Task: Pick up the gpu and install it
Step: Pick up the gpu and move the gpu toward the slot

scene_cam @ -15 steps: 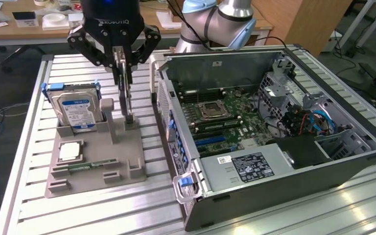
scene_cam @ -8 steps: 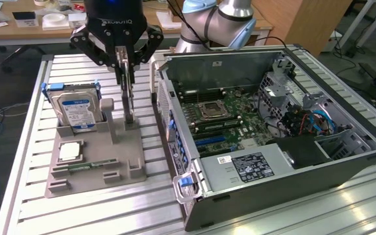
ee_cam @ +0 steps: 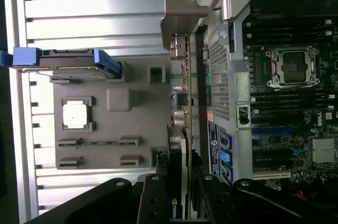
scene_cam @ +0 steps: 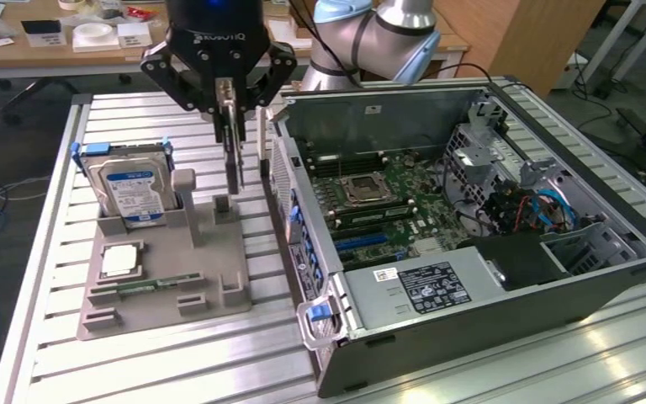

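One edge-on gpu, faces hidden

A ribbed aluminium table with long parallel slots carries two things. A flat grey parts holder sits squarely on the slats. Just beside the holder, on the exterior view's right, a dark desktop computer case lies on its side, its open face turned upward.

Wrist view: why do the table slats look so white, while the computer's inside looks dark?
Wrist view: light glares off the metal table, washing its slats white; the computer shades its own inside. Exterior view: bright patches on the same table, toward the exterior view's right.
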